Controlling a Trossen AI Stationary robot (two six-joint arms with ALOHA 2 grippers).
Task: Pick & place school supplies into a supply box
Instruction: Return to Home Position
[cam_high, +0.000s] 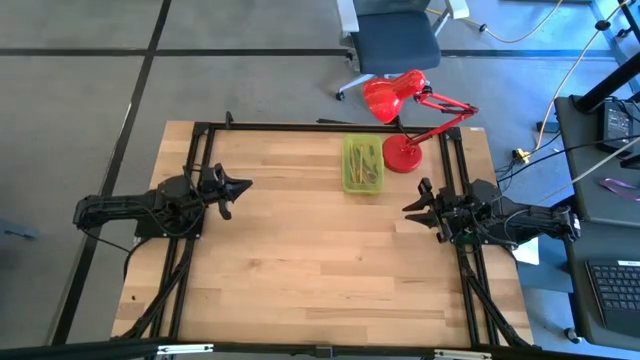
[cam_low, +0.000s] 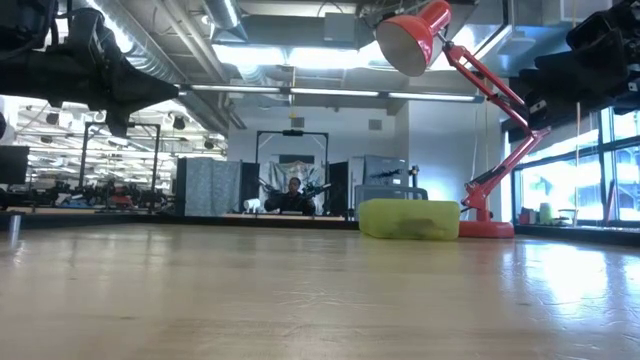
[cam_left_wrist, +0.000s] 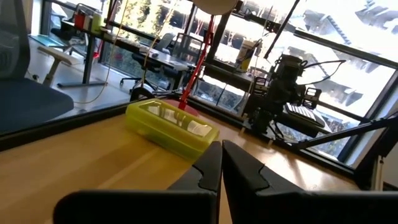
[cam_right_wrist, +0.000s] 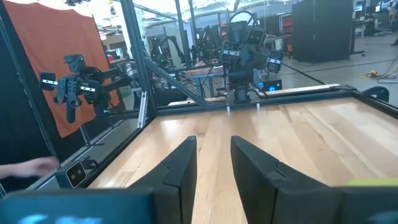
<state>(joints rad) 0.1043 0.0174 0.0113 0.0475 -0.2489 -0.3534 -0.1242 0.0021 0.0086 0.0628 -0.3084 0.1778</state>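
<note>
No text, label, brand or number can be read in any view. The small plate (cam_right_wrist: 75, 175) on the frame rail and the keyboard (cam_high: 614, 290) beside the table show marks too small to make out.

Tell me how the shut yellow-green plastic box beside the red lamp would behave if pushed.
The translucent yellow-green plastic box lies flat on the wooden table, so it would probably slide, not tip. Thin walls and slim contents suggest it's light. The red desk lamp beside it could block a push that way.
</note>
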